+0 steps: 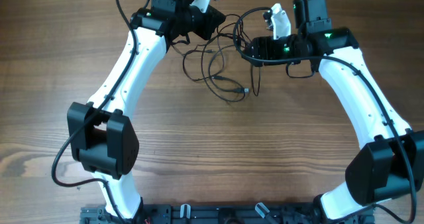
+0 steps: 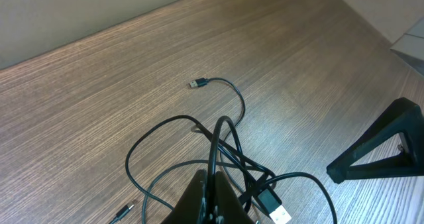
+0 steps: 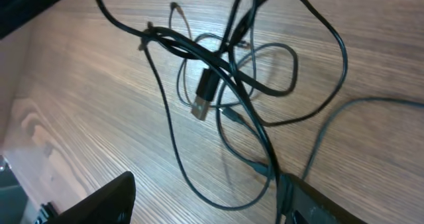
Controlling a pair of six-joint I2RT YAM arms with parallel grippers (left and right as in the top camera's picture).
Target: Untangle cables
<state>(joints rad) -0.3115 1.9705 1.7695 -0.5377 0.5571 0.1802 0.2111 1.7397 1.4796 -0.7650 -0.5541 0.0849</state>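
The cables [image 1: 222,71] are thin black wires lying in a loose tangle on the wood between my two grippers. My left gripper [image 2: 213,194] is shut on one strand, which rises from the knot [image 2: 228,154] into its jaws. A USB plug [image 2: 278,211] lies just right of its fingers, and a small plug end [image 2: 197,83] lies farther off. My right gripper [image 3: 205,207] stands open over the table. One cable loop [image 3: 225,201] lies between its fingers, and a strand runs against the right finger [image 3: 324,204]. Another USB plug [image 3: 204,95] hangs in the tangle ahead of it.
Both white arms reach in from the near table edge and meet at the far side, left gripper [image 1: 215,18] and right gripper [image 1: 246,48] close together. A black wedge-shaped part [image 2: 384,148] stands right of the tangle. The arm bases [image 1: 199,214] sit at the near edge.
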